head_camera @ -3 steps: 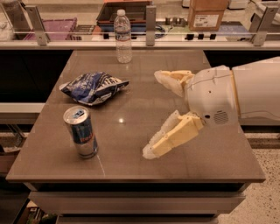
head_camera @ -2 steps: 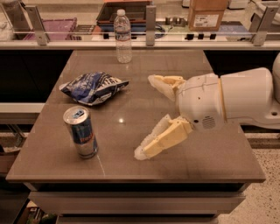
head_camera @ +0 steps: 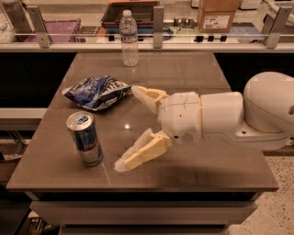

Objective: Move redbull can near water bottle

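Note:
The redbull can [head_camera: 85,138] stands upright near the front left of the brown table [head_camera: 183,73]. The water bottle [head_camera: 129,38] stands upright at the table's far edge, left of centre. My gripper [head_camera: 129,126] reaches in from the right on a white arm, low over the table. Its two cream fingers [head_camera: 142,151] are spread wide and point left toward the can. The gripper is open and empty, a short way right of the can and not touching it.
A blue-and-white snack bag [head_camera: 96,92] lies between the can and the bottle, just left of my upper finger. A counter with a glass rail, trays and a cardboard box [head_camera: 219,13] runs behind the table.
My gripper has moved left across the table toward the can, its fingers staying spread. The can, bag and bottle have not moved.

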`<state>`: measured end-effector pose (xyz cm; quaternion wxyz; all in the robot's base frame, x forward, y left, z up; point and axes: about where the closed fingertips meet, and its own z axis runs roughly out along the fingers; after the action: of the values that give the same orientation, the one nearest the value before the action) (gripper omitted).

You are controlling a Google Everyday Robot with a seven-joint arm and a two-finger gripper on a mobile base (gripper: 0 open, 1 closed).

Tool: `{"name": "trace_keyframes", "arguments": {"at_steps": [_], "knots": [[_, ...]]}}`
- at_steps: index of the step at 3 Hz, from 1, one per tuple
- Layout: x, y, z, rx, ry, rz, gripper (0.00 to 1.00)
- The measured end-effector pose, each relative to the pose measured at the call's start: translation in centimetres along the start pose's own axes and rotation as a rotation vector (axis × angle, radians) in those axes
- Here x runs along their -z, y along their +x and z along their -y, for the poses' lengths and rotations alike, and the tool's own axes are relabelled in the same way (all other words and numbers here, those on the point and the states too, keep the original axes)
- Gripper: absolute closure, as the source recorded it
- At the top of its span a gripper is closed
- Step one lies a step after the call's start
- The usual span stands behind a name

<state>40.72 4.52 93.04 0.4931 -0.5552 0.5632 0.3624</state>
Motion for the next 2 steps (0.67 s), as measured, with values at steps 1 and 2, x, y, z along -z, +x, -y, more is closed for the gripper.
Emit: {"name": "trace_keyframes", "arguments": {"at_steps": [1, 2], "knots": [[-2.5, -0.6, -0.5, 0.01, -0.043, 0.075, 0.0], [-4.7, -0.8, -0.7, 0.009, -0.083, 0.126, 0.0]]}}
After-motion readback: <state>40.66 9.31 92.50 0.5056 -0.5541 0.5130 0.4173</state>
